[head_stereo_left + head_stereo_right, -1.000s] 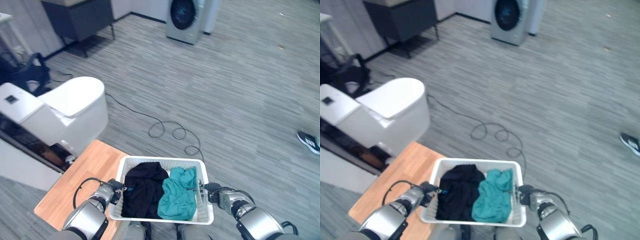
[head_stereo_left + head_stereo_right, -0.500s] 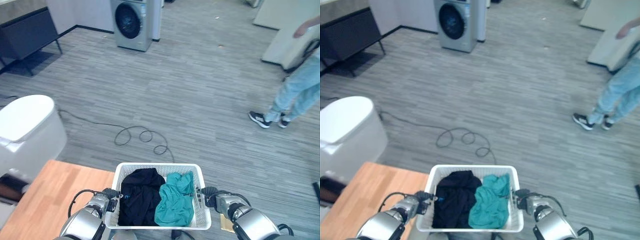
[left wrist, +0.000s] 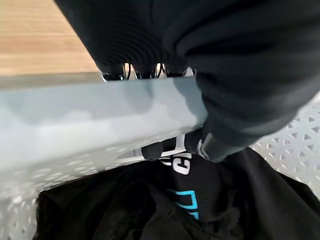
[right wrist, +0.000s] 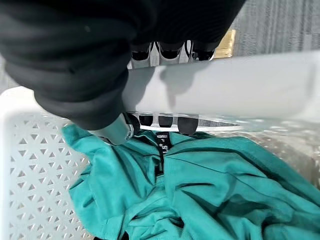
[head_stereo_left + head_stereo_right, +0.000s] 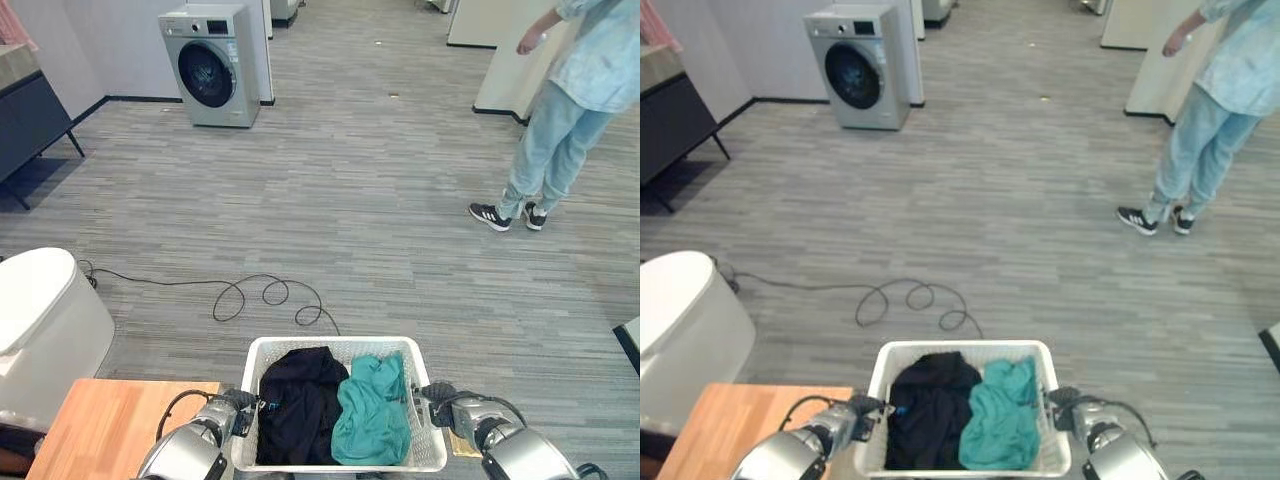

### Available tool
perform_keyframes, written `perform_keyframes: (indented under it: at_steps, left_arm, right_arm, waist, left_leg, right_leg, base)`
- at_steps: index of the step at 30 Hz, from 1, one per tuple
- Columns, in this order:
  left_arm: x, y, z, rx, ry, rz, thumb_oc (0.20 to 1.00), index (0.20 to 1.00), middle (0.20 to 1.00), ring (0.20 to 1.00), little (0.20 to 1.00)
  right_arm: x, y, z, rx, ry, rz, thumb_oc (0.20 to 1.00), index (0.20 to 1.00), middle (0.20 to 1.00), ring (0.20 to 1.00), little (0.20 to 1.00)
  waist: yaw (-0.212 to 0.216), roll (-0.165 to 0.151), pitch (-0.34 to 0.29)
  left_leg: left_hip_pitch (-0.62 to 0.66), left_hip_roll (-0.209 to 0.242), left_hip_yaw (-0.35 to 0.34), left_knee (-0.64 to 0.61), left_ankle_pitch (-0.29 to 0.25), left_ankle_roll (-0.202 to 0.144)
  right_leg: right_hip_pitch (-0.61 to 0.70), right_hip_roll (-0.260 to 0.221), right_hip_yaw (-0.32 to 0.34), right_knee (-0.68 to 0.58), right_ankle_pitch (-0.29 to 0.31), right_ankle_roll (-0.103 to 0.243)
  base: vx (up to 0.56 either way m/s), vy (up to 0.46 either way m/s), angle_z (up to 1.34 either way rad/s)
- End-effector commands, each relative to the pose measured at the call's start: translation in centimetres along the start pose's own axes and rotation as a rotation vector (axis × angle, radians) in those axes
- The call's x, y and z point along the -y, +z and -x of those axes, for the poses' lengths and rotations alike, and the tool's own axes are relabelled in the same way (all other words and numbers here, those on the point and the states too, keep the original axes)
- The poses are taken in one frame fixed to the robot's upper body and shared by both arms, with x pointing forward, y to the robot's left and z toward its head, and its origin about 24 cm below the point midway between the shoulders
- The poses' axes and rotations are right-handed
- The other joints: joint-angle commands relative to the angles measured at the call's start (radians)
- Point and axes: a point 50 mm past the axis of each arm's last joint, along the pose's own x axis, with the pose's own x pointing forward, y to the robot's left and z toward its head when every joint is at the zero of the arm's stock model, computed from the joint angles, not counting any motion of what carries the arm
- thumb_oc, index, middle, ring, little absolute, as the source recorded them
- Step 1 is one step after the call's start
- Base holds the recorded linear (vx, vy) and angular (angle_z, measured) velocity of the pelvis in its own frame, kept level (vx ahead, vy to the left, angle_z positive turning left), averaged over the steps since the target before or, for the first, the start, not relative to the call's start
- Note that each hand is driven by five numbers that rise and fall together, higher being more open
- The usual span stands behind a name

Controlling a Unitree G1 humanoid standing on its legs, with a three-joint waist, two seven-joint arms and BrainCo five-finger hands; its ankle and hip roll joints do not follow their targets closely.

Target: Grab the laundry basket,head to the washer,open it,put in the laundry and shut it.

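Observation:
I hold a white perforated laundry basket [image 5: 330, 347] in front of me, off the wooden table. My left hand [image 5: 232, 411] is shut on its left rim [image 3: 90, 125] and my right hand [image 5: 450, 407] is shut on its right rim [image 4: 240, 85]. Inside lie a black garment [image 5: 298, 400] on the left and a teal garment [image 5: 373, 415] on the right. The grey front-loading washer [image 5: 212, 66] stands far off at the upper left, its round dark door closed.
A wooden table [image 5: 110, 425] lies at my lower left, with a white rounded unit [image 5: 40, 330] beyond it. A black cable [image 5: 262, 295] loops on the floor ahead. A person in light blue [image 5: 565, 110] stands at the upper right. A dark cabinet [image 5: 25, 125] is at the far left.
The camera has swung to the right: the washer, table and white unit have shifted left in view and the person has come further in. Both hands still hold the basket.

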Motion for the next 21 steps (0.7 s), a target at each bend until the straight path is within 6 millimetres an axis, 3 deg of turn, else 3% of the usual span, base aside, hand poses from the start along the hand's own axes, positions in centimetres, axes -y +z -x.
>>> perform_keyframes:
  at_steps: [1,4,11,14,16,17,20,21]
  left_arm:
    - [1.1,4.5,0.3,0.156,-0.096,0.094,0.2,0.2,0.2,0.2,0.2]
    - [1.3,4.2,0.3,0.147,-0.102,0.093,0.2,0.2,0.2,0.2,0.2]
    - [2.0,4.7,0.4,0.173,-0.128,0.059,0.2,0.2,0.2,0.2,0.2]
    - [2.1,4.9,0.4,0.18,-0.134,0.04,0.2,0.2,0.2,0.2,0.2]
    - [2.5,5.8,0.6,0.207,-0.142,0.029,0.2,0.2,0.2,0.2,0.2]
    - [2.9,7.1,0.8,0.244,-0.147,0.002,0.2,0.2,0.2,0.2,0.2]
    - [3.1,8.4,1.1,0.276,-0.153,-0.019,0.2,0.2,0.2,0.2,0.2]
    - [2.9,9.0,1.2,0.288,-0.143,-0.03,0.2,0.2,0.2,0.2,0.2]
  right_arm:
    - [-0.1,2.1,0.1,0.081,0.06,-0.101,0.2,0.2,0.2,0.2,0.2]
    - [-0.2,1.7,0.0,0.067,0.058,-0.089,0.2,0.2,0.2,0.2,0.2]
    - [-0.9,2.9,0.0,0.122,0.069,-0.041,0.2,0.2,0.2,0.2,0.2]
    - [-0.7,2.9,0.0,0.141,0.062,-0.166,0.2,0.2,0.2,0.2,0.2]
    - [-0.4,3.1,0.1,0.152,0.045,-0.223,0.2,0.2,0.2,0.2,0.2]
    - [-0.1,3.8,0.2,0.167,0.028,-0.241,0.2,0.2,0.2,0.2,0.2]
    - [-0.1,4.8,0.3,0.186,0.025,-0.234,0.2,0.2,0.2,0.2,0.2]
    - [-0.2,5.2,0.3,0.195,0.028,-0.224,0.2,0.2,0.2,0.2,0.2]
  waist:
    - [0.018,0.022,-0.026]
    - [0.019,0.022,-0.039]
    - [0.019,0.023,-0.049]
    - [0.017,0.03,-0.049]
    - [0.01,0.043,-0.038]
    - [0.001,0.046,-0.013]
    - [-0.007,0.057,0.019]
    - [-0.013,0.06,0.026]
  left_leg:
    - [0.021,0.004,0.029,0.04,-0.044,0.01]
    - [0.04,0.001,0.035,0.035,-0.06,0.017]
    - [0.055,-0.01,0.028,-0.006,-0.056,0.021]
    - [0.065,-0.024,0.017,-0.033,-0.05,0.031]
    - [0.072,-0.036,-0.001,-0.051,-0.045,0.045]
    - [0.084,-0.053,-0.01,-0.056,-0.047,0.062]
    - [0.104,-0.052,-0.003,-0.064,-0.052,0.07]
    - [0.116,-0.053,-0.003,-0.075,-0.056,0.07]
  right_leg:
    - [-0.037,0.005,0.013,0.148,-0.113,0.017]
    - [-0.02,-0.004,0.012,0.142,-0.115,0.023]
    - [-0.021,-0.014,0.009,0.134,-0.108,0.039]
    - [-0.034,-0.02,0.01,0.168,-0.113,0.049]
    - [-0.083,-0.028,0.014,0.283,-0.117,0.062]
    - [-0.146,-0.045,0.019,0.443,-0.051,0.078]
    - [-0.217,-0.055,-0.024,0.56,-0.009,0.083]
    - [-0.255,-0.032,-0.045,0.57,-0.011,0.086]
  base:
    - [0.11,0.053,-0.17]
    - [0.09,0.046,-0.11]
    - [0.06,0.057,-0.06]
    - [0.04,0.077,0.02]
    - [0.03,0.193,0.04]
    - [0.01,0.176,0.03]
    - [0.02,0.149,0.0]
    - [0.13,0.101,0.03]
